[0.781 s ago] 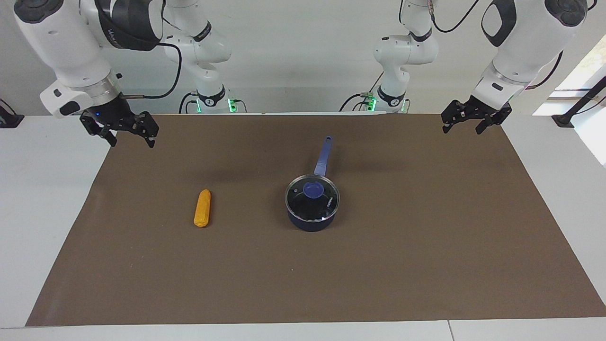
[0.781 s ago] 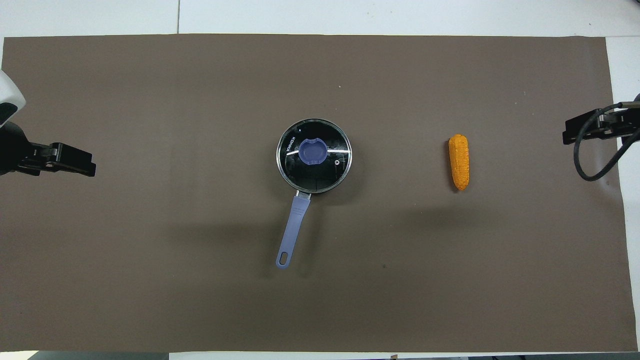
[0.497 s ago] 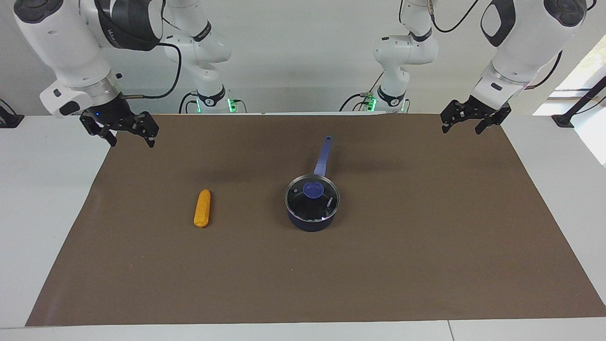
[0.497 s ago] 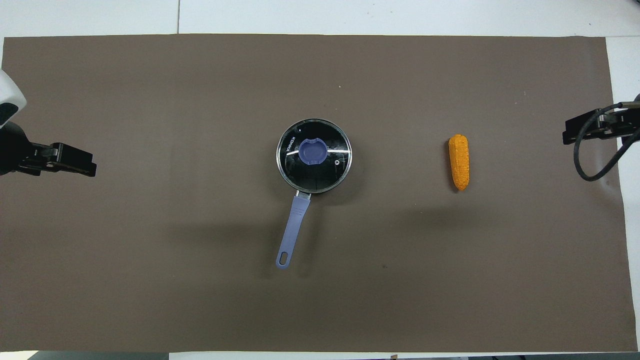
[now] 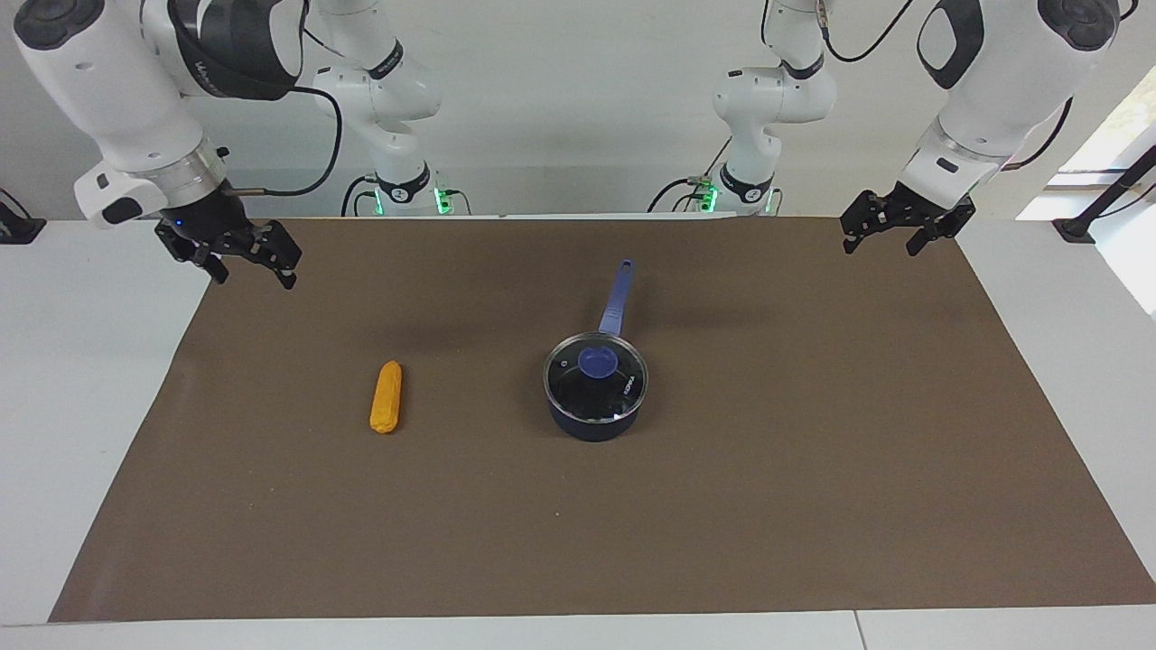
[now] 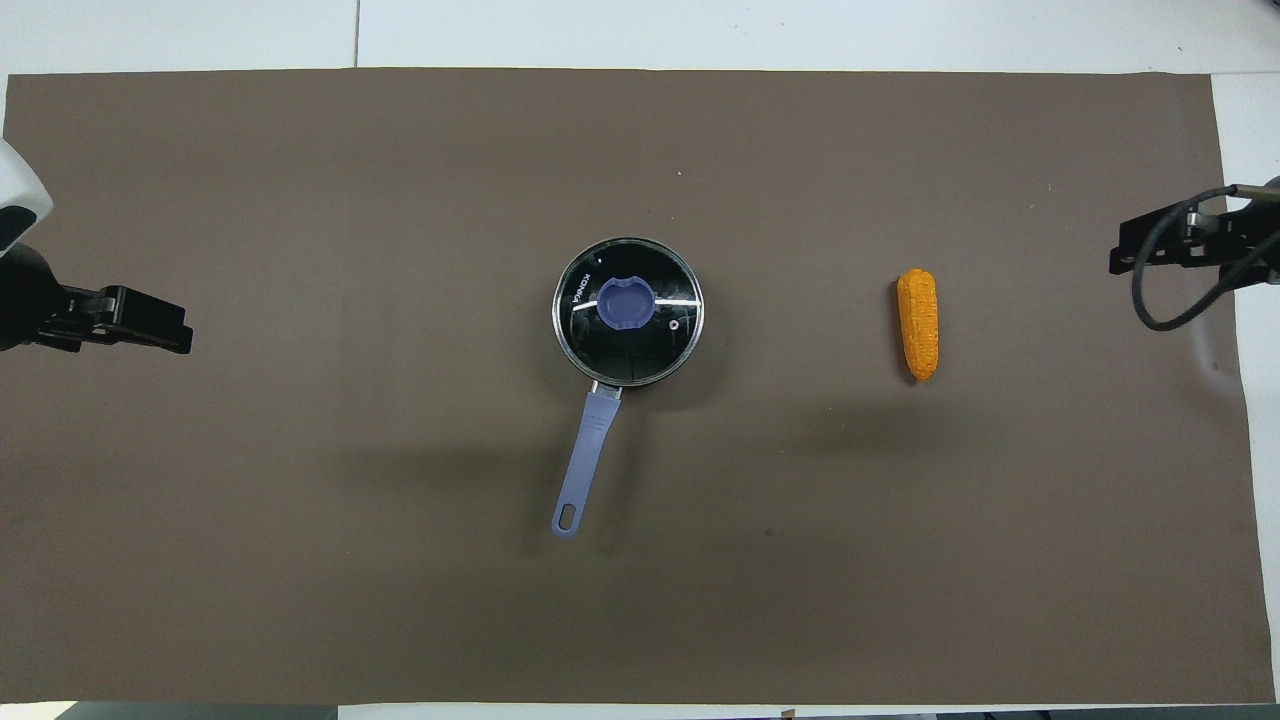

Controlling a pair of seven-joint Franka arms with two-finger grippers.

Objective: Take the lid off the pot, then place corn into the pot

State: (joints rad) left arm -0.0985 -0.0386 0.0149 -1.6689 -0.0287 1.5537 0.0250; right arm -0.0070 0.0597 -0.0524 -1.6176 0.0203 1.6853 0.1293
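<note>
1. Right gripper up in the air over the mat edge at the right arm's end of the table, fingers spread, holding nothing.
2. Corn lies flat on the mat, untouched, between that end and the pot, well apart from both grippers.
3. Pot mid-mat, handle pointing toward the robots; lid seated on it, blue knob up.
4. Left gripper over the mat edge at the left arm's end, fingers spread, empty; this arm waits.
5. Progress: nothing done. Left to do: lid off, corn picked up, corn into pot.
</note>
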